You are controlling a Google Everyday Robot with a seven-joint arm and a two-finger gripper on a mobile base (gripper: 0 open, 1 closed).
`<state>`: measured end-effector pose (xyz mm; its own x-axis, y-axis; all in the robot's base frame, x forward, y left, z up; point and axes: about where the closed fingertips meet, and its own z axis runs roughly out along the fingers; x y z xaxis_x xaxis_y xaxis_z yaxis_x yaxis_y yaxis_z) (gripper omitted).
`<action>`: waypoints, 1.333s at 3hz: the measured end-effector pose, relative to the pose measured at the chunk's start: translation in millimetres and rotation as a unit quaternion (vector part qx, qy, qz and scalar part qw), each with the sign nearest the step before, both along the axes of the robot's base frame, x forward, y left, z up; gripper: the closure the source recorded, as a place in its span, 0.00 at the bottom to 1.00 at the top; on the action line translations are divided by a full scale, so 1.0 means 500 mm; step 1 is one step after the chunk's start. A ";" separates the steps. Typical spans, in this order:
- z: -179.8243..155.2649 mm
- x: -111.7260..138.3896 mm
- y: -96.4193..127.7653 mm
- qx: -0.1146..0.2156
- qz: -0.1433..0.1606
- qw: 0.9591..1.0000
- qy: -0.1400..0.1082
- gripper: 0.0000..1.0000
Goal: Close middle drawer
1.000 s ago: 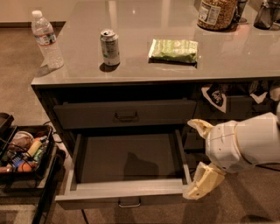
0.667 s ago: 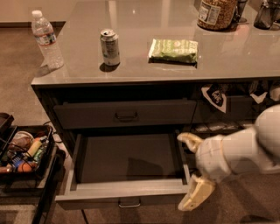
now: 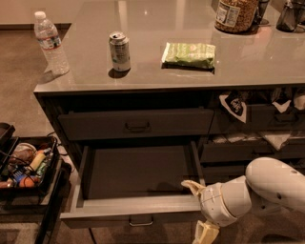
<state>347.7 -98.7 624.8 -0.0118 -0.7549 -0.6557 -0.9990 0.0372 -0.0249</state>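
The middle drawer (image 3: 125,208) is pulled far out under the counter. It is wide and dark grey, with lighter side rims, a deep dark interior and a small metal pull handle (image 3: 141,221) at the centre of its front. My gripper (image 3: 198,210) is at the right end of the drawer front, with my white arm behind it at the lower right. Its cream fingers are spread open and hold nothing. The upper finger (image 3: 190,186) lies over the drawer's right front corner. The lower finger (image 3: 205,233) hangs below the front.
A shut wide drawer (image 3: 136,124) sits above the open one. Narrower drawers (image 3: 248,150) with white cloth sticking out are on the right. The counter (image 3: 157,78) holds a water bottle (image 3: 49,43), a can (image 3: 119,50), a green packet (image 3: 189,55) and a jar (image 3: 237,13). A black cart (image 3: 28,167) of items stands at the left.
My gripper has moved left and down, from beside the drawer's right rim to the right end of its front. The drawer is as far out as before.
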 end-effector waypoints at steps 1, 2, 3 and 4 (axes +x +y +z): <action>-0.005 0.000 0.002 0.000 0.000 1.000 0.001 0.00; -0.067 0.008 0.026 0.030 -0.007 1.000 0.004 0.00; -0.160 0.022 0.065 0.082 -0.019 0.996 0.003 0.06; -0.187 0.010 0.075 0.093 -0.019 0.995 0.018 0.25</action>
<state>352.9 -61.2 531.4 -0.0645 -0.6197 -0.7822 -0.9969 0.0757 0.0222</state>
